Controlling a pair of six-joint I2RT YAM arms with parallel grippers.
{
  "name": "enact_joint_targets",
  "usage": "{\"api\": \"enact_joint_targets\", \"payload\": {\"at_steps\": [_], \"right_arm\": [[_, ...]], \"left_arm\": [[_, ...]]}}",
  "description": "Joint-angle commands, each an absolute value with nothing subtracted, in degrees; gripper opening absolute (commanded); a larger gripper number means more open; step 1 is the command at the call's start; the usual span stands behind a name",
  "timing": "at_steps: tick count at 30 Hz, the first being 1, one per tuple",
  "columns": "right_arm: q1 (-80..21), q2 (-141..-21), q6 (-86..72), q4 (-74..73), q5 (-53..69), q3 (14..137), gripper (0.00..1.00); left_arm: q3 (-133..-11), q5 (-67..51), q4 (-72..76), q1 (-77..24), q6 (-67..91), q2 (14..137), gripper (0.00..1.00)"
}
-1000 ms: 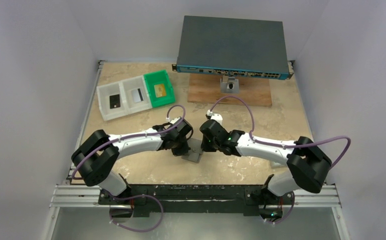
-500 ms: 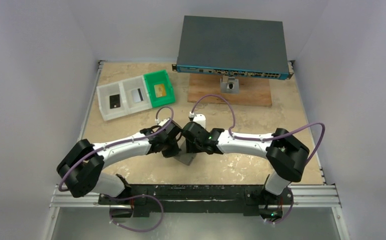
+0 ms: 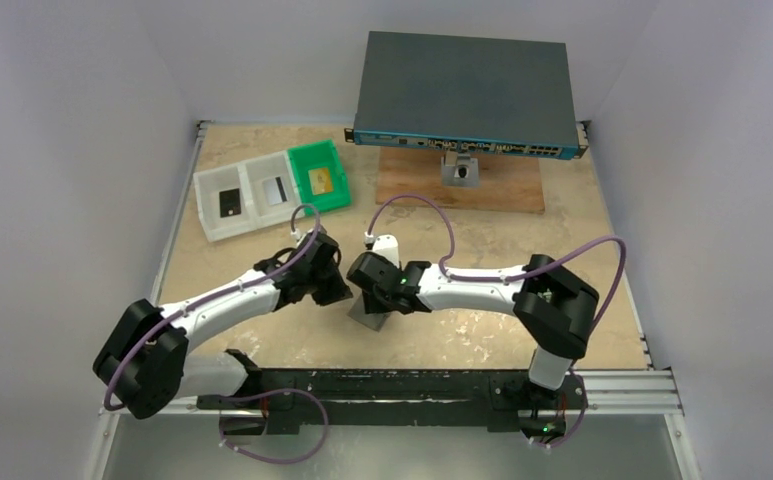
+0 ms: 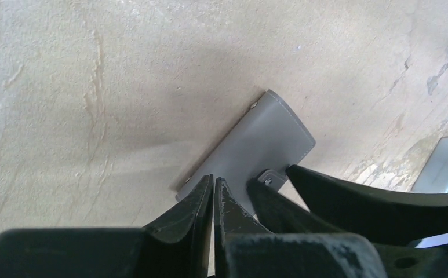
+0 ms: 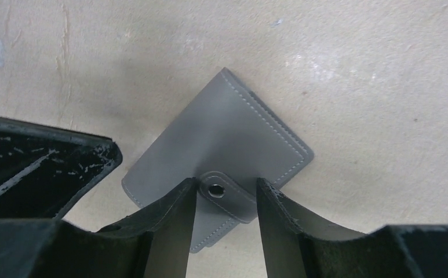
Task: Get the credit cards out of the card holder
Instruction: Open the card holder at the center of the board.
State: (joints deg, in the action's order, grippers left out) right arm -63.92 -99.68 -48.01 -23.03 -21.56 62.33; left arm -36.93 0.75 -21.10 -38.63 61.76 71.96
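You had the small flat dark grey folding card holder (image 3: 370, 320) lying on the beige scuffed tabletop (image 3: 442, 340), near its front edge and left of centre. Your right gripper (image 5: 226, 188) stood over the holder, its fingers either side of the snap tab. Your left gripper (image 4: 212, 184) sat at the holder's left side. At far left, two white plastic trays (image 3: 202, 195) and a green plastic tray (image 3: 312, 150) stood in a row, with one of the thin plastic credit cards (image 3: 230, 203) in each. At far centre, the large dark grey flat box with ports (image 3: 465, 95) rested on a brown wooden board (image 3: 502, 190).

Matt grey stitched leather-like card holder (image 5: 221, 139), shiny metal stud (image 5: 216, 190), rough mottled tabletop (image 5: 383, 58)
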Motion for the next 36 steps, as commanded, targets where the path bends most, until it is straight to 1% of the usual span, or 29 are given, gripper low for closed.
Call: {"api": "enact_joint_targets", "payload": {"at_steps": [1, 6, 9, 11, 12, 14, 17, 20, 21, 23, 31, 36], "right_arm": [[-65.21, -101.37, -49.44, -24.39, -23.30, 65.64, 0.43], [-65.22, -103.50, -50.00, -27.22, -25.78, 67.08, 0.43], [-65.30, -103.94, -50.04, -26.82, -25.75, 66.53, 0.42], [-65.38, -104.57, -50.03, -26.39, -25.42, 66.24, 0.40], [-65.47, -104.97, -50.01, -26.45, -25.40, 66.39, 0.38], [-65.67, -105.64, -50.09, -26.64, -25.56, 66.39, 0.29], [-65.98, -105.90, -50.17, -26.93, -26.08, 66.12, 0.25], [-66.06, -106.00, -50.33, -27.07, -26.28, 65.63, 0.16], [-66.09, -106.00, -50.38, -26.94, -26.21, 65.38, 0.08], [-66.05, -105.72, -50.36, -26.18, -25.67, 64.74, 0.00], [-66.01, -102.26, -49.81, -18.11, -20.57, 59.61, 0.00], [-66.01, -100.31, -49.64, -13.93, -19.09, 57.14, 0.00]], "left_arm": [[-37.26, -3.05, -17.02, -37.74, 58.54, 74.08, 0.04], [-36.07, -5.51, -14.18, -37.79, 59.53, 79.30, 0.00], [-34.87, -6.43, -13.27, -38.03, 60.76, 80.35, 0.00], [-34.06, -6.94, -12.58, -38.29, 61.41, 80.44, 0.00], [-33.69, -7.07, -12.42, -38.55, 61.77, 80.36, 0.00], [-33.11, -7.21, -12.33, -39.17, 62.57, 80.16, 0.00], [-32.34, -7.11, -12.29, -40.29, 64.27, 79.63, 0.00], [-31.55, -7.24, -11.78, -40.96, 65.61, 79.06, 0.00], [-31.41, -7.16, -11.89, -41.22, 65.85, 78.78, 0.00], [-31.46, -6.93, -12.48, -41.40, 65.87, 77.95, 0.00], [-33.83, -6.54, -14.89, -41.47, 63.38, 73.67, 0.00], [-34.60, -7.39, -13.27, -42.38, 62.69, 73.78, 0.05]]}}
